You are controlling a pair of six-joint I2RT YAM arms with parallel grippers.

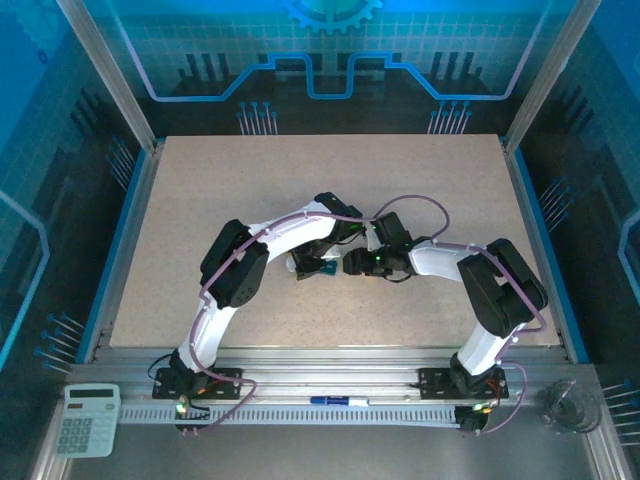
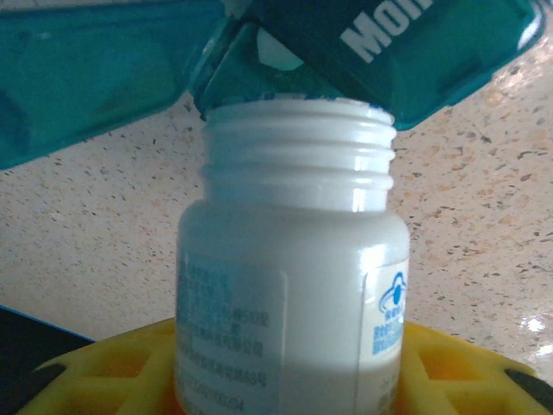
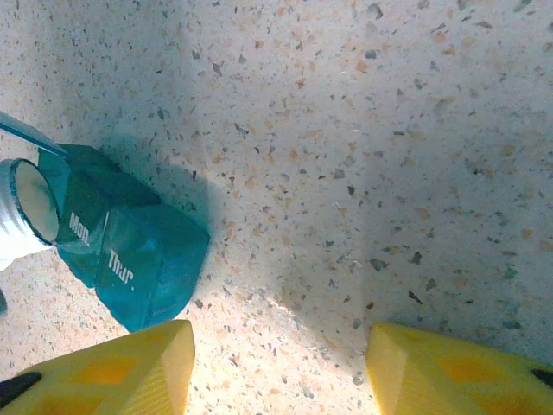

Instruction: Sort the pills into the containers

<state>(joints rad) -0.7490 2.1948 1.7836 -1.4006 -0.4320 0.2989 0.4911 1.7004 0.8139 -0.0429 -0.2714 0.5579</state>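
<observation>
Left tool (image 2: 285, 385) is clamped on a white pill bottle (image 2: 289, 259). The bottle's long axis runs straight out from the fingers, and its open mouth points away from them at the teal pill box (image 2: 86, 78) just ahead. The rim sits at an open compartment beside the closed lid (image 2: 389, 43) marked "MON", touching it or very nearly.

Right tool (image 3: 281, 367) has its fingers apart with nothing between them, over bare worktop (image 3: 389, 130). The box lies ahead of it and to its left, with the row of compartments running slantwise from the bottle's mouth back toward this tool.

Risks, as I judge them: the box is light and neither tool holds it, so the bottle's rim could shove it or knock the raised lid shut. A steeper tilt could pour several pills at once, and some might skip onto the worktop.
</observation>
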